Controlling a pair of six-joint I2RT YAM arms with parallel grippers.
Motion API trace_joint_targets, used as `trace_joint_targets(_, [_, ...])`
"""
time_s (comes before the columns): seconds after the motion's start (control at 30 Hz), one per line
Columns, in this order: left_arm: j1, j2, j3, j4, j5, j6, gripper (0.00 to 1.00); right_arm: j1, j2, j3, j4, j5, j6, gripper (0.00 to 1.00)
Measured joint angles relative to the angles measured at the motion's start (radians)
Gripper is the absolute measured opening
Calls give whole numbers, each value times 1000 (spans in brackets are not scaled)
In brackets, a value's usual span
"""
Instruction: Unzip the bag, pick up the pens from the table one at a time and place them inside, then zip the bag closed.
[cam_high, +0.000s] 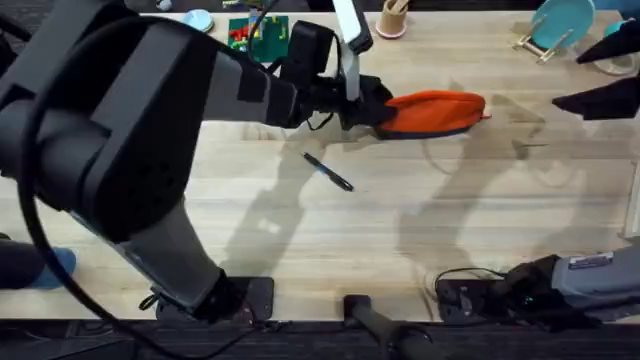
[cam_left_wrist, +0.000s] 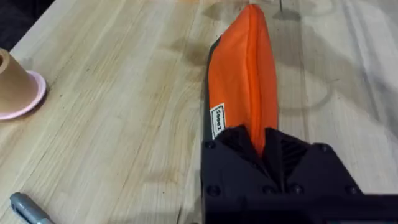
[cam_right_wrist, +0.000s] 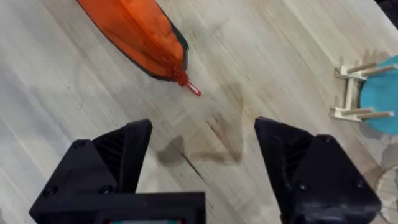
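The orange-red bag (cam_high: 435, 110) lies on the table (cam_high: 420, 230) at the back centre, with its red pull tab (cam_right_wrist: 189, 86) at its right end. My left gripper (cam_left_wrist: 261, 144) is shut on the bag's left end (cam_left_wrist: 245, 81), orange fabric pinched between its black fingers. A black pen with a blue band (cam_high: 328, 172) lies in front of the bag, to the left. One end of the same pen (cam_left_wrist: 25, 208) lies beside the left gripper. My right gripper (cam_right_wrist: 205, 155) hangs open above the table, right of the bag, holding nothing.
A tan cup on a pink base (cam_high: 392, 18) stands behind the bag. A blue plate in a wooden rack (cam_high: 560, 25) stands at the back right. A green object (cam_high: 258, 35) lies at the back left. The left arm (cam_high: 130, 120) looms large over the table's left half.
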Motion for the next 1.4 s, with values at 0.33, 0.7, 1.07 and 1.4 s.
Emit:
trace_joint_targets(0.33, [0,0,0,0,0,0,43,25,0,0,60,-22,0,996])
trace_joint_targets(0.7, [0,0,0,0,0,0,43,35,60,1,90,-26,-3,996])
trace_joint_targets(1.07, [0,0,0,0,0,0,43,55,191,1,111,-102,-97,995])
trace_joint_targets(1.4, [0,0,0,-2,0,0,43,117,284,1,158,-107,-117,993])
